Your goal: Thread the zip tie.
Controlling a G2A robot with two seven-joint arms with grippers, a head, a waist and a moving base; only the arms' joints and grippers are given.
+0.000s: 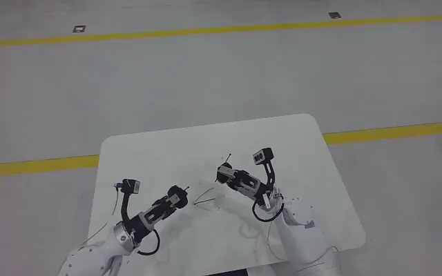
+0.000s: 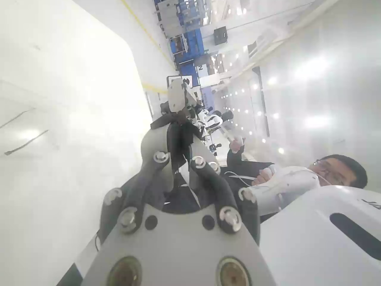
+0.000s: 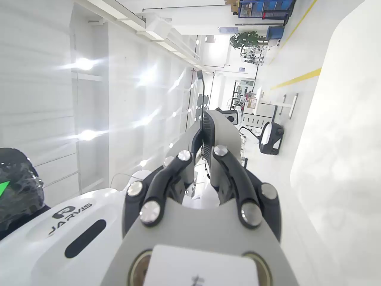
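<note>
On the white table (image 1: pixel 276 145), my right gripper (image 1: pixel 224 172) is shut on a thin black zip tie (image 1: pixel 228 160) that points up and away from it. In the right wrist view this zip tie (image 3: pixel 201 90) sticks out straight beyond the gripper (image 3: pixel 204 120). My left gripper (image 1: pixel 182 194) is near the table's front left, shut on a short dark zip tie (image 1: pixel 186 188). In the left wrist view a black piece (image 2: pixel 159 122) pokes out between its fingers (image 2: pixel 175 99). The two grippers are a short gap apart.
Two loose zip ties (image 1: pixel 205 200) lie in a V on the table between the grippers, also seen as thin strips (image 2: pixel 26 141) in the left wrist view. The back and right parts of the table are bare. The table's front edge is close to both arms.
</note>
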